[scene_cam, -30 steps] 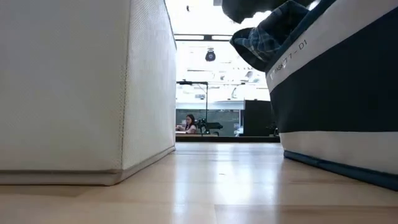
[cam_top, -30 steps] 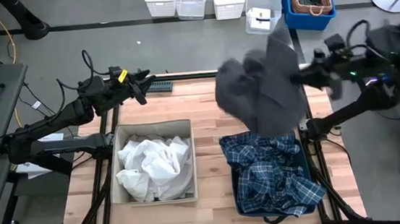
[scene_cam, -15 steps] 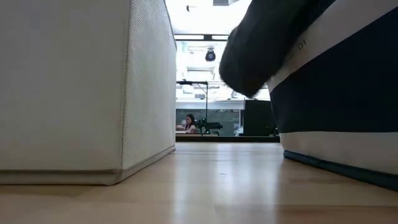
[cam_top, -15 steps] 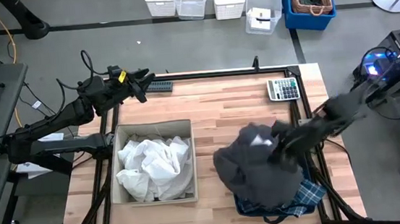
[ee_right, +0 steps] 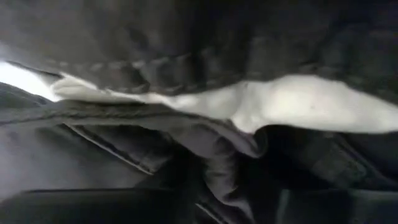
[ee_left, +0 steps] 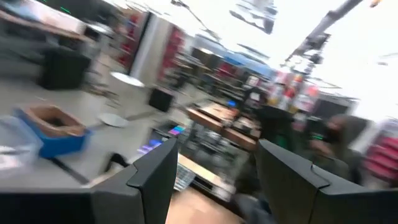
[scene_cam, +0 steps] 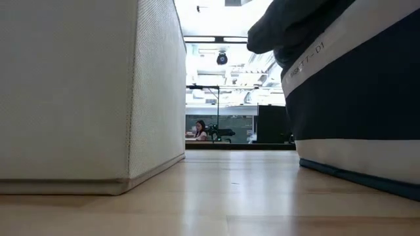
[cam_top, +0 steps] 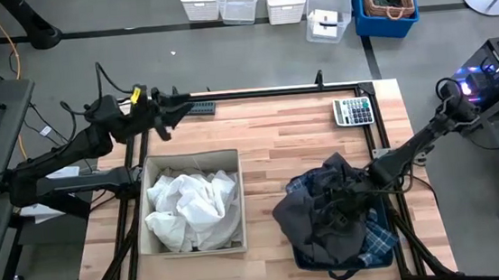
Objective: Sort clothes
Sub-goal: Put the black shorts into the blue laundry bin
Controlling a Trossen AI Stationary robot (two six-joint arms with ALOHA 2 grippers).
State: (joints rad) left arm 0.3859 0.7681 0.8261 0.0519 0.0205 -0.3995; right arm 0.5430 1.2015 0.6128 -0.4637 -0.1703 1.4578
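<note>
Clothes were nearly all binned: the dark grey garment [cam_top: 324, 215] lay heaped on the plaid shirt [cam_top: 381, 242] in the navy bin [scene_cam: 367, 98], one fold spilling over the bin's edge toward the table [cam_top: 267, 134]. The right gripper [cam_top: 356, 194] was down in that grey pile; whether its jaws were pinching the cloth or spread, the pictures did not show, since the right wrist view gave only dark folds and a pale lining pressed close. White clothes [cam_top: 192, 204] sat bunched in the beige bin [cam_top: 192, 159] alongside. The left gripper [cam_top: 174, 106] hovered at the table's far left edge, jaws spread and holding nothing. A calculator [cam_top: 352, 111] rested near the far right corner.

The risk, as I judged it: if cloth were snagged on the right jaws, lifting away could drag the grey garment back out, and the overhanging fold could pull more of it down onto the table.
</note>
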